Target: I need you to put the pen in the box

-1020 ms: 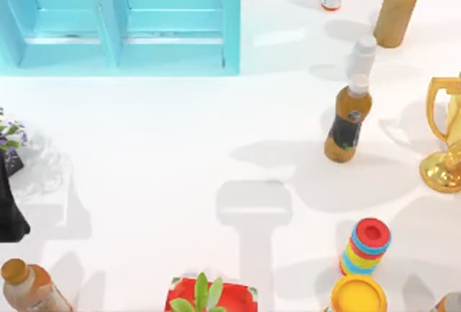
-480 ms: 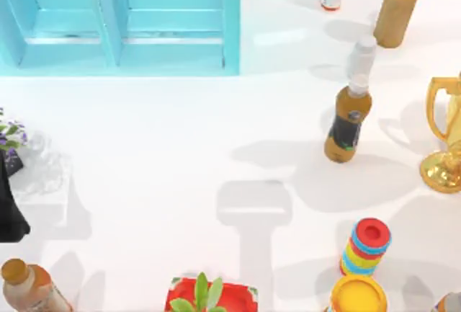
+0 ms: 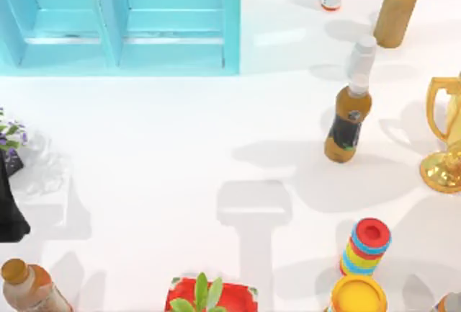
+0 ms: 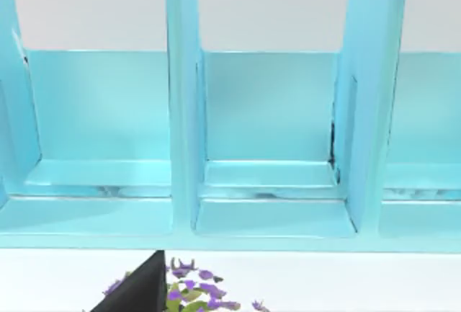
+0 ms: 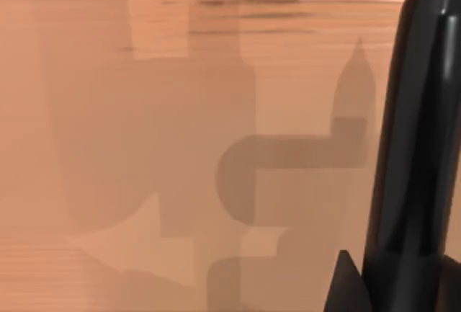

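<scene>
Pen [image 5: 418, 146] sits close by your right wrist cam, black barrel running lengthwise over brown ground, so R arm's nearer; right pincer's grip: can't tell. Left pincer [image 3: 11, 207] parked at bench [image 3: 180, 132] left edge, state can't tell. Box [image 3: 122, 20] far left corner. Nothing's shifted vs earlier.

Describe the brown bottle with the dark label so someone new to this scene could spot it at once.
Start at the turquoise box at the table's far left and look across to the right half. The brown bottle stands there, near the gold trophy at the right edge. Its dark label and pale cap set it apart from the clear bottle just behind it.
</scene>
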